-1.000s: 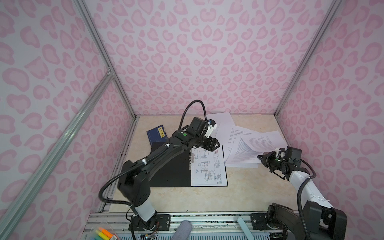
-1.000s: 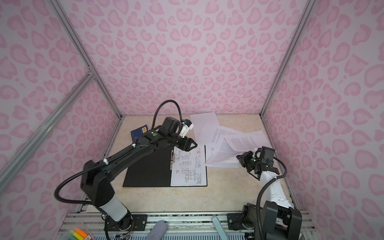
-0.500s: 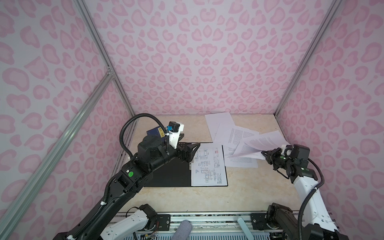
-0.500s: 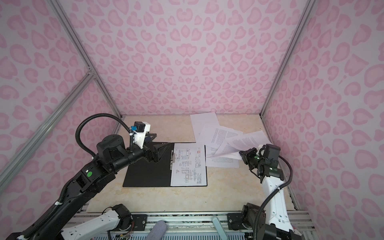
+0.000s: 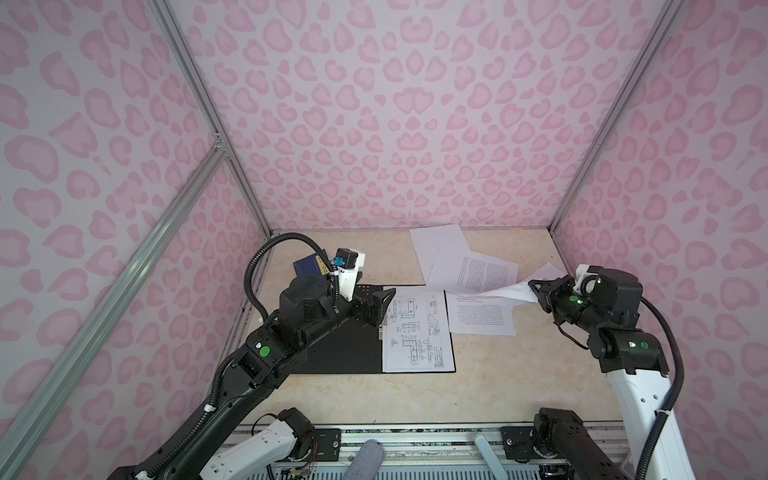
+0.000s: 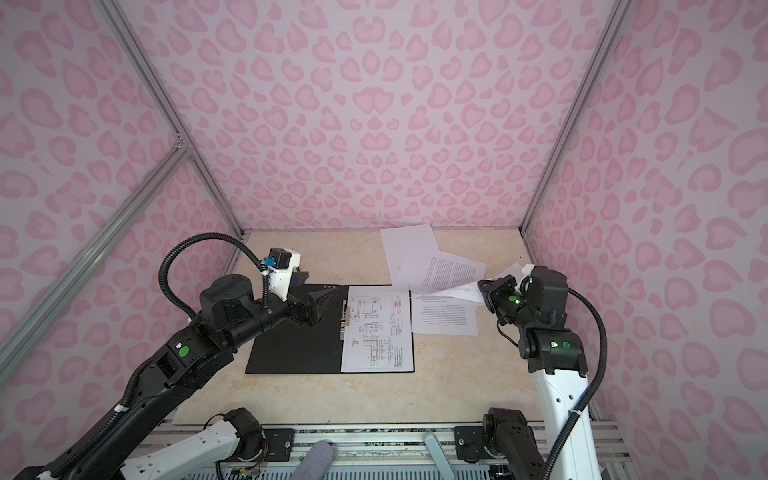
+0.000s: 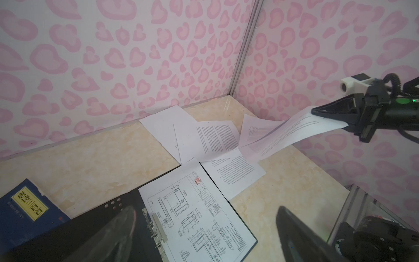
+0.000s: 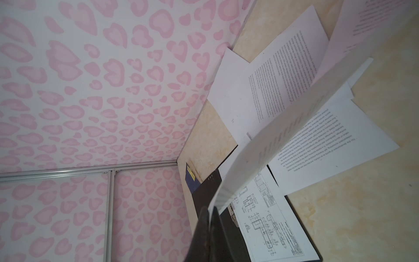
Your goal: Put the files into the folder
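1. Right claw [image 5: 534, 286] is pressed together on the corner of one white sheet [image 5: 509, 292]. The sheet sags in a curve from the claw down to the pile. In the right wrist view its dark fingers [image 8: 201, 238] are blurred and cut off by the frame edge.
2. Left claw [image 5: 376, 307] is spread wide, gripping nothing, above the open folder [image 5: 345, 349]. Its arm hides part of the folder's left half and much of the blue booklet [image 5: 309, 266] at the folder's 11 o'clock.
3. Print on the files [image 5: 473, 270] is too small to read.
4. The folder lies flat with its matt black inside up and a metal clip [image 7: 156, 226] by the spine. A line-drawing sheet [image 5: 415, 328] covers its right half.
5. The files are thin, limp paper, fanned and overlapping on the mottled beige bench [image 5: 478, 382]. They lie at 1 to 2 o'clock from the folder. From the right claw they sit at 9 to 10 o'clock, and the folder, well apart, at about 8.
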`<control>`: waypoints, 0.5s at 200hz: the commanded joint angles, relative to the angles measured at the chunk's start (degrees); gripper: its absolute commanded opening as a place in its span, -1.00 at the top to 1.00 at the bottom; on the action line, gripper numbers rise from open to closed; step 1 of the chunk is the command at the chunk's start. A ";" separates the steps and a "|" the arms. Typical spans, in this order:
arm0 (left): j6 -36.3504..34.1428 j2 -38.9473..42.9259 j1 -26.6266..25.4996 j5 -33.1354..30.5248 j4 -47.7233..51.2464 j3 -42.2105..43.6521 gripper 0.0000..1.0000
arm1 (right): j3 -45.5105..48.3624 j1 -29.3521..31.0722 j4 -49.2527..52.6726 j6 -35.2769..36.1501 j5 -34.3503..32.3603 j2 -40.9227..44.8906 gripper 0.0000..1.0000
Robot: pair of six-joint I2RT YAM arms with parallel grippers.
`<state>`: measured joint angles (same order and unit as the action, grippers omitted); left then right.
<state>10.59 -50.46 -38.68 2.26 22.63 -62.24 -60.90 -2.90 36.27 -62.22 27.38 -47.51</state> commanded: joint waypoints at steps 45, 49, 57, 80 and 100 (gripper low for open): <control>0.61 1.66 0.04 -3.60 -1.28 3.86 -0.95 | -7.66 21.78 -3.96 -3.02 -23.15 -3.10 1.00; 0.50 1.79 0.03 -3.65 -1.40 4.05 -0.95 | -7.88 23.22 -5.06 -2.95 -23.75 -3.85 1.00; 0.41 1.95 0.02 -3.92 -1.60 4.38 -0.95 | -8.82 25.02 -5.44 -2.26 -24.94 -5.26 1.00; 0.68 2.64 0.09 -5.76 -2.02 5.36 -0.95 | -10.88 26.46 -6.98 -0.03 -23.63 -10.50 1.00; 0.81 3.23 0.09 -7.22 -1.36 6.15 -0.95 | -11.44 26.41 -10.40 2.89 -18.53 -16.15 1.00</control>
<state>10.94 -47.94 -38.63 -2.37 22.39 -56.77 -71.61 23.33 30.30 -63.13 6.04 -59.00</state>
